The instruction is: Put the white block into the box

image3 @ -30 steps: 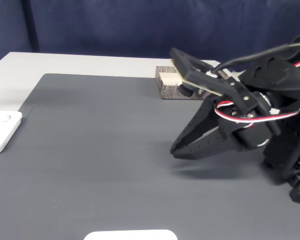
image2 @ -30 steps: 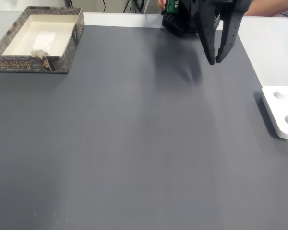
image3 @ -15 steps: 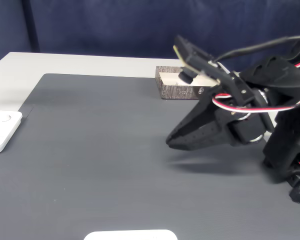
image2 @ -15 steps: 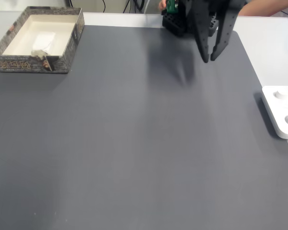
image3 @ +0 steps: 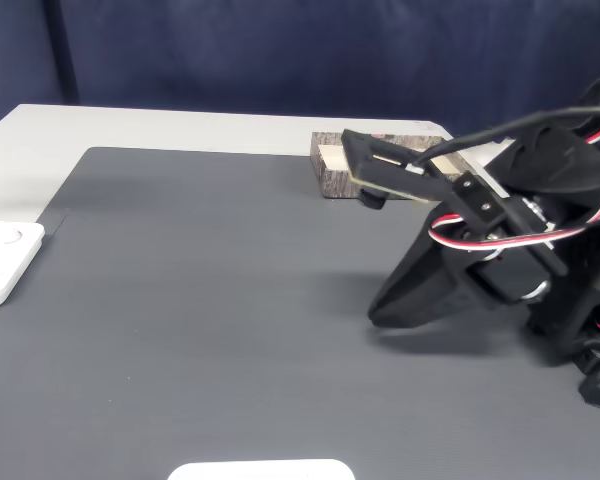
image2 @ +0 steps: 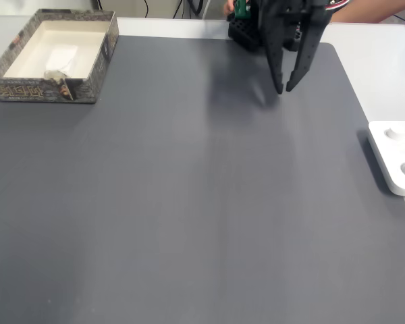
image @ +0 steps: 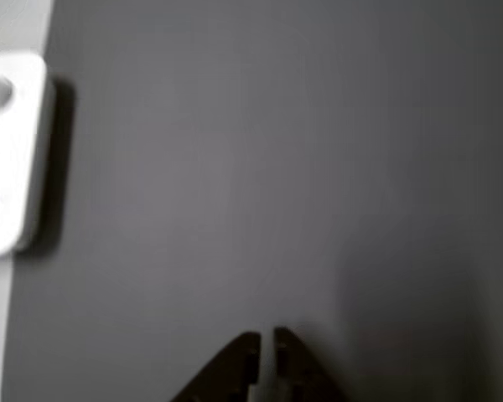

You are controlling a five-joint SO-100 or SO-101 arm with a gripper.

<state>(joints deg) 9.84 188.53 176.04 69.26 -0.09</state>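
In the other view, the claw enters from the bottom edge with its tips nearly together and nothing between them, above the dark grey mat. The white device with round recesses lies at the mat's left edge in that view. In a fixed view, the claw hangs over the far part of the mat, well apart from the box, which sits at the mat's far left corner on the tabletop. The white block lies inside the box, on its pale floor.
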